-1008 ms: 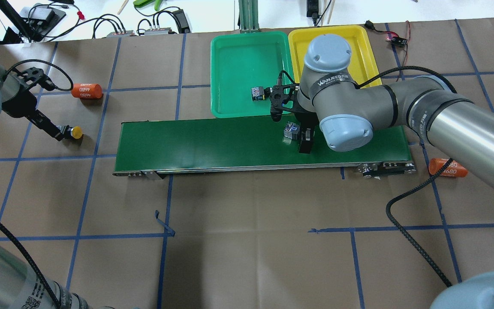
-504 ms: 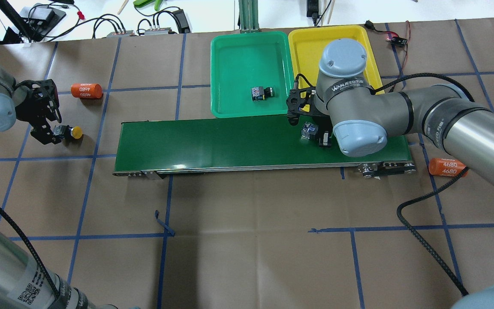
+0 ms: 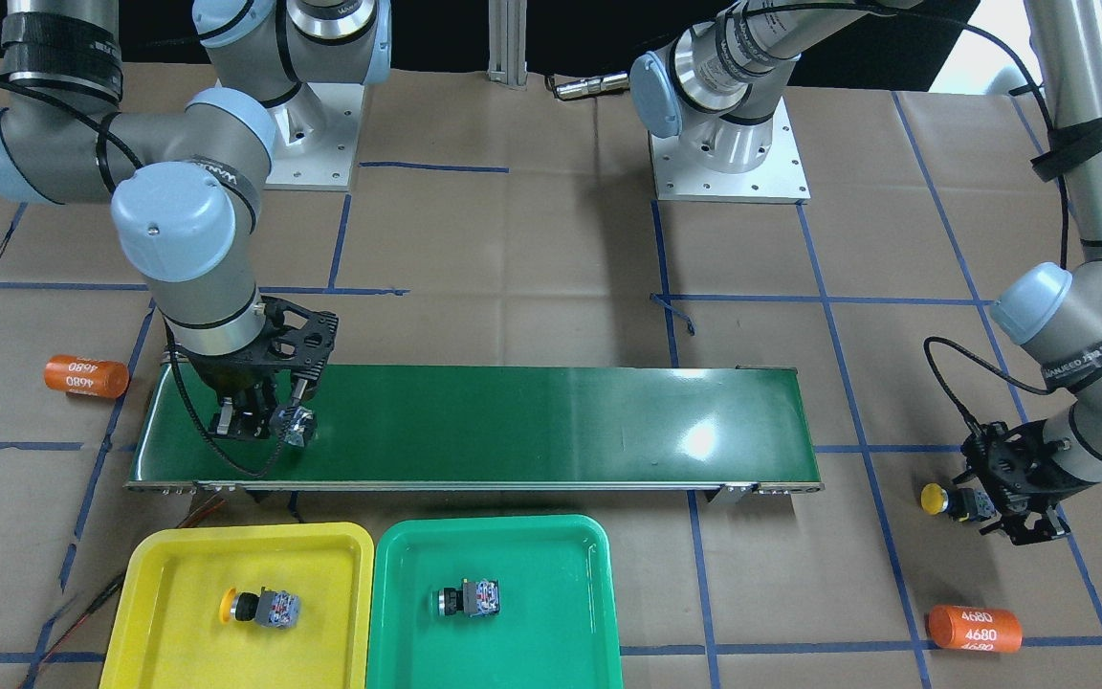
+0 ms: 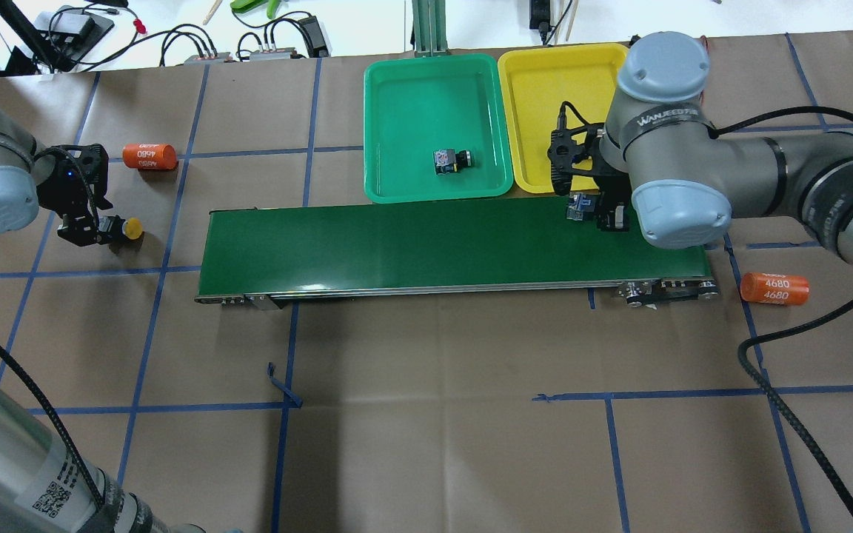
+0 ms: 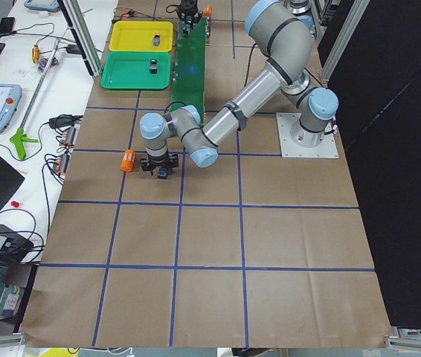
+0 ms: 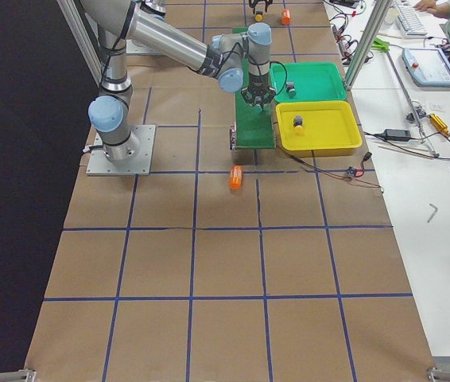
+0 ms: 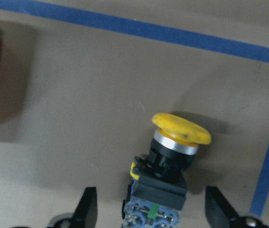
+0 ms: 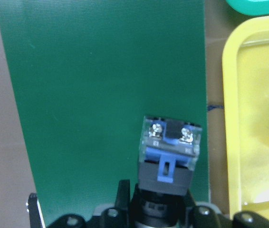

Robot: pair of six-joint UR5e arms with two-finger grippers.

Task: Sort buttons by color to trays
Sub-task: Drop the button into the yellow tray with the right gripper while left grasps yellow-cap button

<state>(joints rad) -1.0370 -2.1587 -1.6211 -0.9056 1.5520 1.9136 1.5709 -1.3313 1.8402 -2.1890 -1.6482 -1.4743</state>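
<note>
My right gripper (image 4: pixel 593 216) is shut on a button (image 8: pixel 170 156), contact block up and cap hidden, over the right end of the belt beside the yellow tray (image 4: pixel 537 74). That tray holds a yellow-capped button (image 3: pixel 259 607). A second button (image 4: pixel 451 160) lies in the green tray (image 4: pixel 412 89). At the far left, a yellow button (image 4: pixel 130 228) lies on its side on the paper. My left gripper (image 4: pixel 89 226) is open around its body, with the fingers (image 7: pixel 88 209) standing clear on both sides.
The long dark-green conveyor belt (image 4: pixel 397 240) runs across the middle, in front of both trays. One orange "4680" cylinder (image 4: pixel 149 156) lies behind the left gripper, another (image 4: pixel 774 287) off the belt's right end. Cables and boxes line the far table edge.
The right gripper followed its button rightward along the belt and closed on it beside the yellow tray. The left wrist turned and drew in around the yellow button.
</note>
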